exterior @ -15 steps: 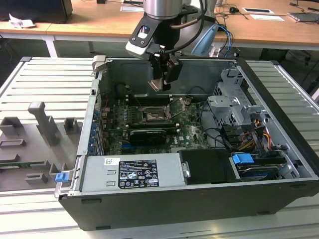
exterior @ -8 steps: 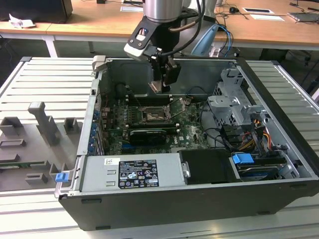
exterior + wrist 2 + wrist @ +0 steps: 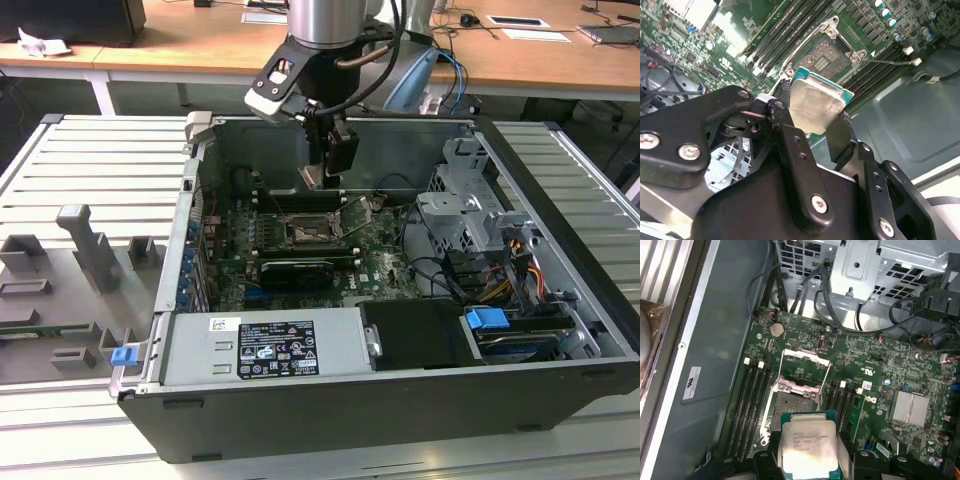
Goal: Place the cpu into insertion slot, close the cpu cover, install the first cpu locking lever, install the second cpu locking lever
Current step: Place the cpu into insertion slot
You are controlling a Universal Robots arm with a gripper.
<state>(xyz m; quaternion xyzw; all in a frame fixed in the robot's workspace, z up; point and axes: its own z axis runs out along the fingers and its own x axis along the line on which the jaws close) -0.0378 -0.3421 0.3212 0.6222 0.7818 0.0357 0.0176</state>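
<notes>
The gripper [image 3: 811, 117] grips the cpu [image 3: 807, 450] between its fingers above the bare insertion slot [image 3: 305, 232], at twelve o'clock of it in the exterior view. The cpu cover [image 3: 806, 356] stands open. No step looks complete yet.

Even, bright room light fills the exterior view. The slatted table around the case is lit brightest, while the board [image 3: 300, 250] lies dim in the shadow of the case [image 3: 330, 420]. In the second wrist view, white glare burns out a patch of board. The cpu [image 3: 815, 107] [image 3: 809, 447] shines pale in both wrist views.
</notes>
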